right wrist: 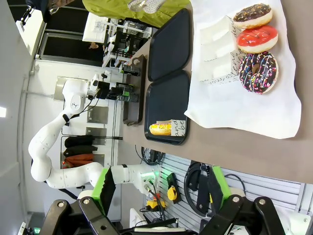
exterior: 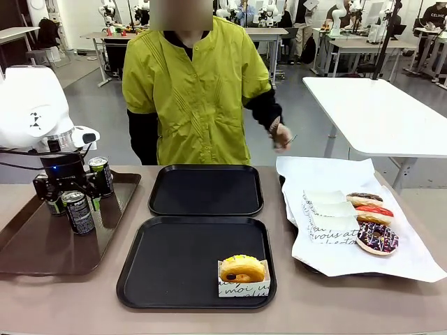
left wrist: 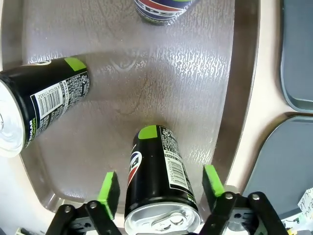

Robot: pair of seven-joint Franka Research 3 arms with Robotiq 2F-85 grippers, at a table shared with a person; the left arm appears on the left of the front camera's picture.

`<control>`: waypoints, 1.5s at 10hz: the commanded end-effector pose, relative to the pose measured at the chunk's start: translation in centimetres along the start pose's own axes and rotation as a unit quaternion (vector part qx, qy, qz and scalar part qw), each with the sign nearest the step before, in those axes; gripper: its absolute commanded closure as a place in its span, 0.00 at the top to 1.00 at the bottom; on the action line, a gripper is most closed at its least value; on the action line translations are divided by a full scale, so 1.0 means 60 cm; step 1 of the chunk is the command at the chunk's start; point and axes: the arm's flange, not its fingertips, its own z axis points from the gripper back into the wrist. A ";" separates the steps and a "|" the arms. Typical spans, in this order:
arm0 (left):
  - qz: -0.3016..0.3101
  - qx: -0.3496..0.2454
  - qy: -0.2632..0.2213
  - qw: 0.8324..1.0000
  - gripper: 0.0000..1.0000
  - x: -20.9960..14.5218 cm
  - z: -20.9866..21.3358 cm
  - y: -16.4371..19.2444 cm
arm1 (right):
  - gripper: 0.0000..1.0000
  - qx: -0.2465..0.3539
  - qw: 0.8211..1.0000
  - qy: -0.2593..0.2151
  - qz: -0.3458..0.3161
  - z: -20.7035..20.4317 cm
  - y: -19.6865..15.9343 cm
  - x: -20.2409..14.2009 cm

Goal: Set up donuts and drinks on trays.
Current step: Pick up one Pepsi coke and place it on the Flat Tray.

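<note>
The left pincer (left wrist: 160,185) stands wide around a drink can (left wrist: 156,166) on the brown tray (left wrist: 186,88); next it should probably close and carry the can to the black tray (exterior: 174,265) beside that tray.

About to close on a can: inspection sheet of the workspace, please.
Surface: tan table, no spills seen.
Job's things: three drinks upright on the brown tray; one donut in its sleeve on the near black tray, none on the far black tray; three more donuts on the white paper.
Clutter: nothing seen.
Grippers: left gripper open, straddling one can without touching; right gripper open, holding nothing.
Cables: thin black cables beside the left gripper.
Surroundings: a person at the far side, one hand raised.
</note>
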 end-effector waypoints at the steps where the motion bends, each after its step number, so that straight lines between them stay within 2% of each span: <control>1: -0.005 -0.008 0.009 1.000 0.00 -0.001 0.004 0.003 | 1.00 0.008 1.000 0.001 0.006 -0.001 -0.001 0.003; 2: -0.004 -0.007 0.011 1.000 0.37 -0.001 0.004 0.003 | 1.00 0.008 1.000 0.001 0.006 -0.001 -0.001 0.003; 3: -0.004 -0.007 0.012 1.000 0.00 -0.001 0.003 0.002 | 1.00 0.008 1.000 0.001 0.006 -0.001 -0.001 0.003; 5: -0.001 -0.002 0.013 1.000 0.00 -0.001 0.007 0.003 | 1.00 0.008 1.000 0.001 0.006 -0.001 -0.001 0.003; 6: 0.002 0.005 0.026 1.000 0.02 0.001 0.012 0.002 | 1.00 0.008 1.000 0.001 0.006 -0.001 -0.001 0.003; 7: -0.006 0.003 0.042 0.999 0.58 0.001 0.027 0.000 | 1.00 0.008 1.000 0.001 0.006 -0.001 -0.001 0.003; 11: -0.068 0.015 0.050 0.996 0.58 -0.044 0.188 -0.012 | 1.00 0.008 1.000 0.001 0.006 -0.001 -0.001 0.003; 13: -0.063 0.015 0.038 0.997 0.58 -0.057 0.238 -0.008 | 1.00 0.008 1.000 0.001 0.006 -0.001 -0.001 0.003; 15: -0.034 -0.003 0.039 0.999 0.58 -0.070 0.254 0.007 | 1.00 0.008 1.000 0.001 0.006 -0.001 -0.001 0.003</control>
